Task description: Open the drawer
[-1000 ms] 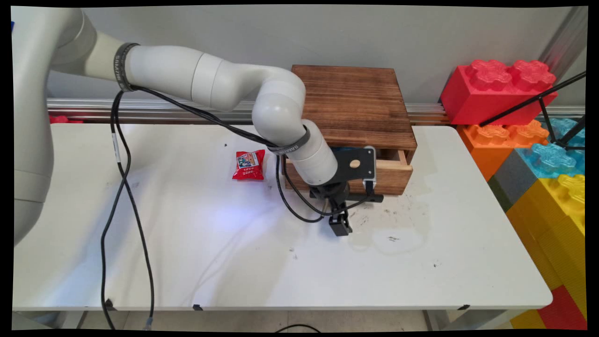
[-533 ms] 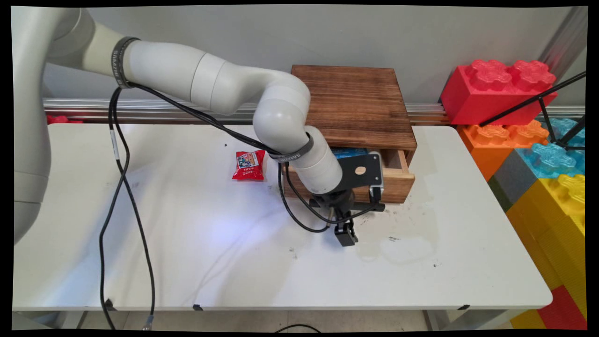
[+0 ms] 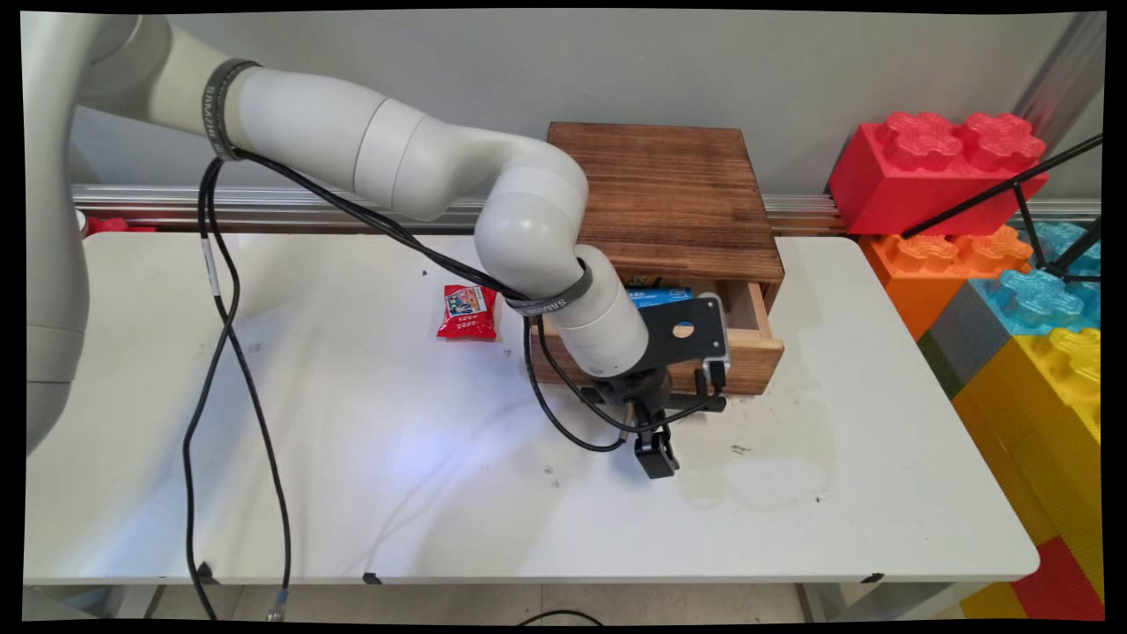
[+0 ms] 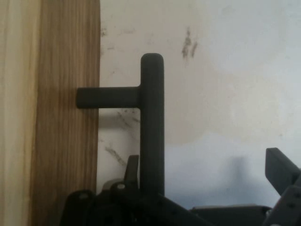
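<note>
A dark wooden box (image 3: 669, 198) stands at the table's back, its drawer (image 3: 748, 357) partly pulled out. A blue packet (image 3: 660, 294) lies inside the drawer. In front of the drawer my gripper (image 3: 656, 440) points down at the black T-shaped handle (image 3: 700, 404). In the hand view the handle (image 4: 152, 122) sticks out from the drawer front (image 4: 66, 141). My gripper (image 4: 204, 162) is open. One finger (image 4: 132, 165) is hooked between the handle's bar and the drawer front, and the other finger (image 4: 281, 167) stands far off to the right.
A red snack packet (image 3: 468, 312) lies on the white table (image 3: 352, 458) left of the box. Large red, orange, blue and yellow toy blocks (image 3: 1012, 291) are stacked past the table's right edge. Black cables (image 3: 220, 352) hang from the arm on the left.
The hand has moved toward the table's near side with the handle hooked, and the drawer has slid further out of the box, uncovering more of the blue packet.
</note>
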`<state>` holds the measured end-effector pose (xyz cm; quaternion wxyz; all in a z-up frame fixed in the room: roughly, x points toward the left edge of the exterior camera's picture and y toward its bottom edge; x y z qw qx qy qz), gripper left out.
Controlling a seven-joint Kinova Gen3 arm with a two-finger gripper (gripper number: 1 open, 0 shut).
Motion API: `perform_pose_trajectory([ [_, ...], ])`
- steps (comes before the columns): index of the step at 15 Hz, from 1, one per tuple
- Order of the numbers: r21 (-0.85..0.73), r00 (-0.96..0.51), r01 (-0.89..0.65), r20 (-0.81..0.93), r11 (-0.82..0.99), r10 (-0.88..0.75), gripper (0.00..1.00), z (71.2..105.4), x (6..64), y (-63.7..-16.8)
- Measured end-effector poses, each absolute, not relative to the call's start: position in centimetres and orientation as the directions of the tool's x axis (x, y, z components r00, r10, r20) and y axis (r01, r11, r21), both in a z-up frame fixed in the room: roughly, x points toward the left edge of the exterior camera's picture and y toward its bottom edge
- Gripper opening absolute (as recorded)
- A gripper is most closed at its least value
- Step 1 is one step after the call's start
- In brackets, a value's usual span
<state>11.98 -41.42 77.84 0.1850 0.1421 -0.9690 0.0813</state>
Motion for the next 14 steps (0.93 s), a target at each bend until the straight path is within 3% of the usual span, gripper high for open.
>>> perform_pose_trajectory([
  [14,-0.059,-0.88,-0.333,0.377,0.941,-0.288,1.0,78.4,12.1,-38.4],
])
